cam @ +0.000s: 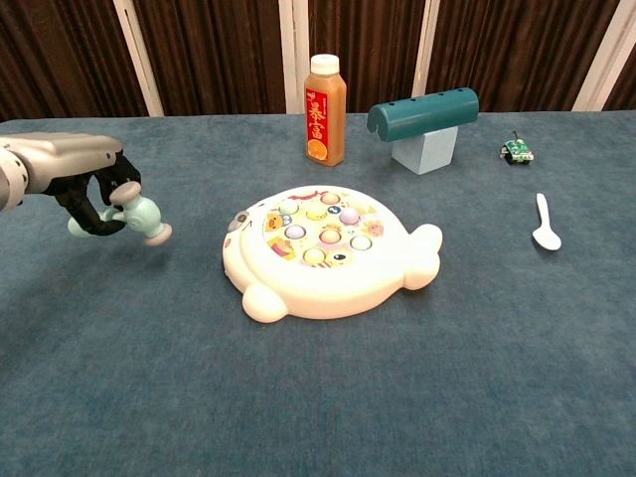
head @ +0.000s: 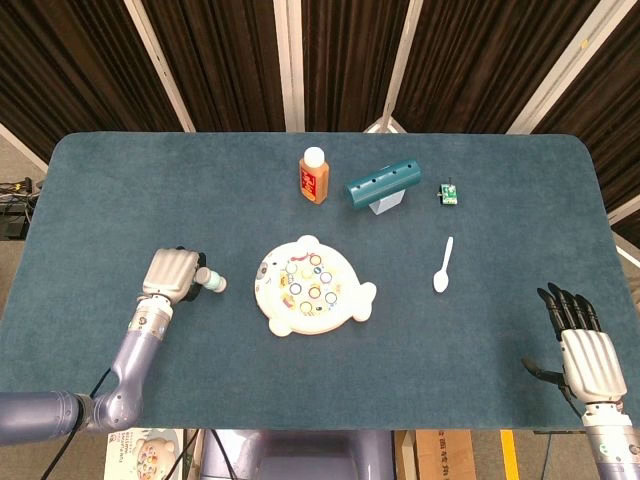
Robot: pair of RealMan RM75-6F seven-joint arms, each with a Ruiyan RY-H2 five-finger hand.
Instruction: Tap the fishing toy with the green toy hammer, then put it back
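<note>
One left hand (cam: 94,194) is gripping the green toy hammer (cam: 139,216) beside the fishing toy (cam: 323,248), seemingly for putting back; right hand (head: 585,345) is idling spread.

Mint-green hammer (cam: 142,216) – white fishing toy (cam: 328,254), multicoloured knobs – teal cloth (cam: 397,397).

An orange juice bottle (cam: 325,109) stands upright on the blue table (cam: 417,397), with a teal cylinder on a pale block (cam: 423,124) to its right, a small green gadget (cam: 516,150) farther right, and a white spoon (cam: 544,224) lying nearer the front.
</note>
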